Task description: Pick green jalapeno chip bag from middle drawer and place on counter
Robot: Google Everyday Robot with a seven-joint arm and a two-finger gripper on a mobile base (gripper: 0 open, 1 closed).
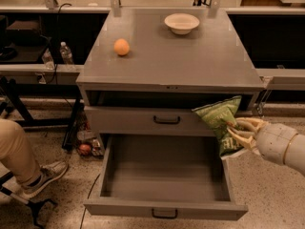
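The green jalapeno chip bag (pixel 220 121) hangs in the air at the cabinet's right side, in front of the shut upper drawer. My gripper (pixel 240 133) comes in from the right and is shut on the bag's lower right part. The middle drawer (pixel 164 178) stands pulled open below, and its inside shows nothing. The counter (pixel 167 56) is the flat grey top above the bag.
An orange fruit (pixel 121 46) lies on the counter's left. A white bowl (pixel 181 23) stands at its back right. A person's leg and shoe (pixel 24 163) are at the lower left. Bottles (pixel 66 55) and small items sit left of the cabinet.
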